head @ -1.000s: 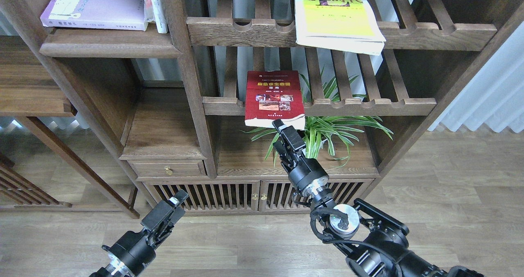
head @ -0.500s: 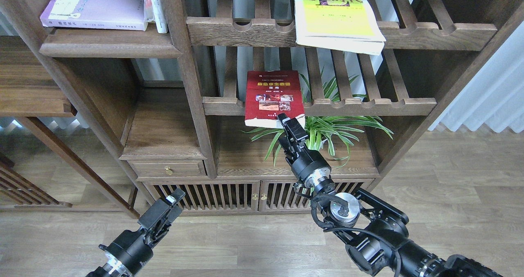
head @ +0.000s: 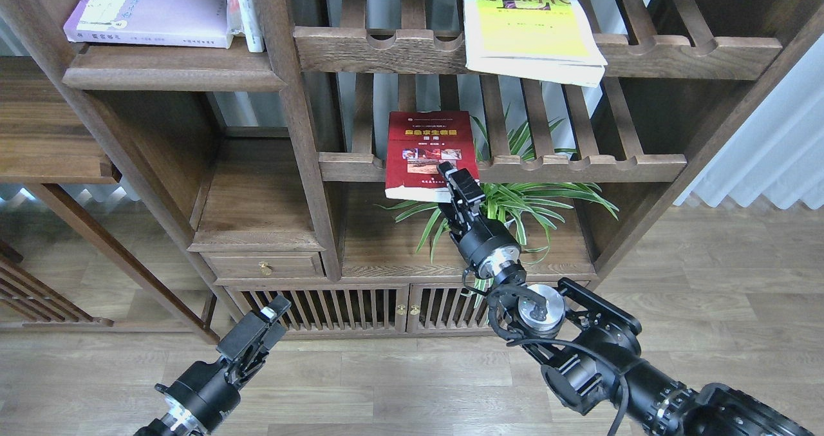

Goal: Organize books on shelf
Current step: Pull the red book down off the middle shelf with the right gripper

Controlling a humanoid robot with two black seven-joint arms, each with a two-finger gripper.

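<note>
Right fingers at the red book's front corner on the slatted rack.

Head view: the right gripper [head: 458,180] reaches up to the red book [head: 430,151], which lies flat on the lower slatted rack [head: 579,163], overhanging its rail; its upper finger overlaps the cover's lower right corner, though whether the fingers clamp it cannot be told. The left gripper [head: 267,323] hangs low over the floor, fingers wide open, holding nothing. The lavender book [head: 149,11] lies on the solid shelf [head: 170,69]; the yellow-green book [head: 524,24] rests on the upper rack.
</note>
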